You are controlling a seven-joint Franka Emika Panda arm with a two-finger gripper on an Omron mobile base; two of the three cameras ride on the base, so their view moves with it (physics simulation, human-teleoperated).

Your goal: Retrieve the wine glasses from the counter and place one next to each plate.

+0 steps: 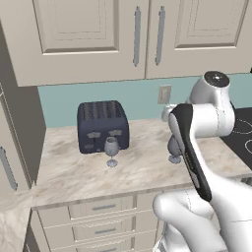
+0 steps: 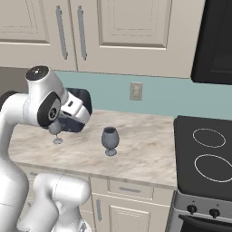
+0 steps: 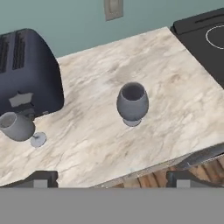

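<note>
both wine glasses are standing upright on the counter (image 3: pixel 175 109), so the job looks to be at its very first step: picking one up. the gripper (image 3: pixel 111 178) hangs above the counter's front edge with its two dark tips spread about as wide as they go and nothing between them. looking down along the hand, the nearer glass (image 3: pixel 132 103) sits at about twelve o'clock from the tips, out in the middle of the stone with bare counter all round it. the other glass (image 3: pixel 19 127) is off at about ten o'clock, just in front of the dark toaster (image 3: pixel 28 72), close enough that its bowl overlaps the toaster's face. the stove (image 3: pixel 205 39) lies off at two o'clock, well apart from both, and there is a wall outlet (image 3: pixel 113 8) straight ahead on the teal wall. no plate is to be seen from here. from behind on the right, the middle glass (image 2: pixel 109 140) has clear space around it, so to my eye it is the easier pick. the next move, i'd guess, calls for the hand to drop toward it, straddle the bowl or stem with the open tips, and close gently, since a short stemmed glass on a small foot may tip if nudged sideways.
</note>
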